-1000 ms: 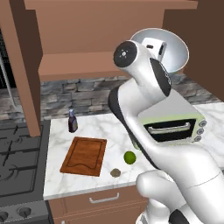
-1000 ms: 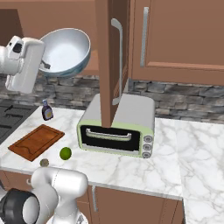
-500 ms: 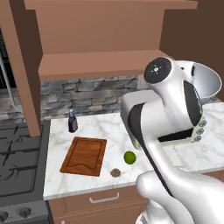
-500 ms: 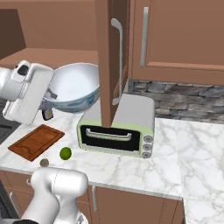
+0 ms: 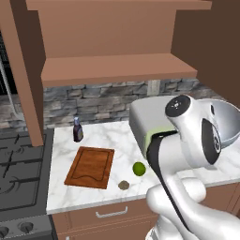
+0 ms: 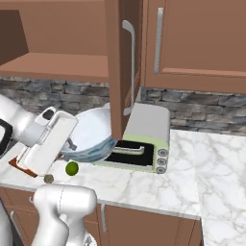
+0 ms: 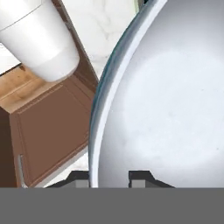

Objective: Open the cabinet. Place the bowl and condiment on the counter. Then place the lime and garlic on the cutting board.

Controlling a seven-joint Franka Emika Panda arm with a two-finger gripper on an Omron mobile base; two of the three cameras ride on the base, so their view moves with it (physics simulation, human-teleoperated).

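My gripper [image 6: 68, 144] is shut on the rim of the white bowl [image 6: 93, 134], holding it tilted low in front of the toaster oven. In the hand view the bowl [image 7: 166, 105] looms large, and the gripper [image 7: 111, 178] has one fingertip on each side of its rim. The cabinet [image 5: 117, 68] stands open with a bare shelf. Its door [image 6: 120, 72] hangs open above the bowl. On the counter [image 5: 108, 136] stands the dark condiment [image 5: 78, 130], behind the cutting board [image 5: 90, 167]. The lime [image 5: 138, 168] and garlic [image 5: 123, 185] lie on the marble right of the board.
A green-fronted toaster oven [image 6: 144, 144] sits on the counter behind the bowl. The black stove [image 5: 18, 173] borders the counter on the left. Closed wall cabinets [image 6: 192, 38] hang at the right. Bare marble [image 6: 211, 163] stretches right of the oven.
The arm has swung the bowl down from cabinet height and to the right, so it now hangs low in front of the toaster oven. The things on the counter have not moved.
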